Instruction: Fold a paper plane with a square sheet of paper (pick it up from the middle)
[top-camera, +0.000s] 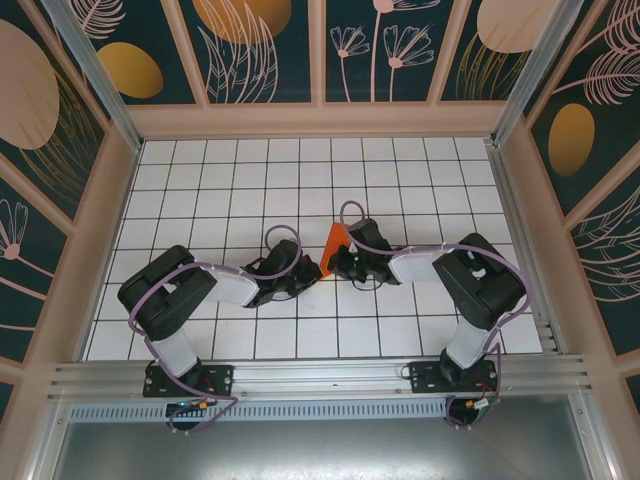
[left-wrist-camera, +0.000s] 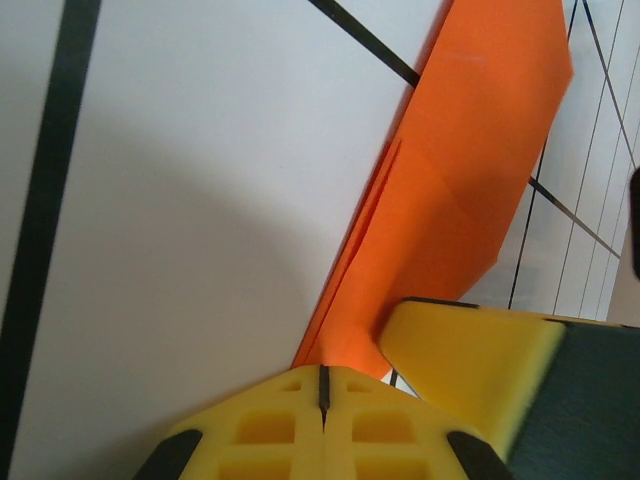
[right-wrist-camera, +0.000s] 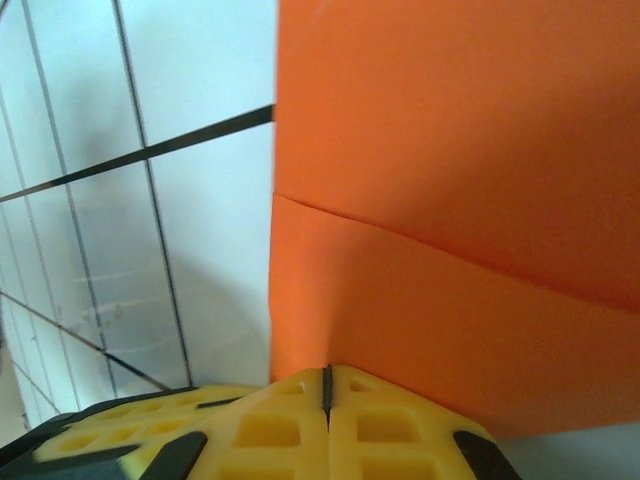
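- Your left claw (left-wrist-camera: 323, 385) is closed, pinching the narrow end of the thin, folded orange-red paper sheet (left-wrist-camera: 460, 170).
- Your right claw (right-wrist-camera: 326, 385) is likewise clamped tight on the sheet's edge (a crease runs across just above it).
- The sheet sits between both claws, near the middle of the white gridded worktop (top-camera: 250, 180).

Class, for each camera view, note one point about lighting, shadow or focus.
Top external: even light, sharp; the folded orange-red paper is small. Left wrist: a soft grey shadow spreads over the white tiled table. Right wrist: the paper looms close, slightly soft, with a thin shadow along its crease.
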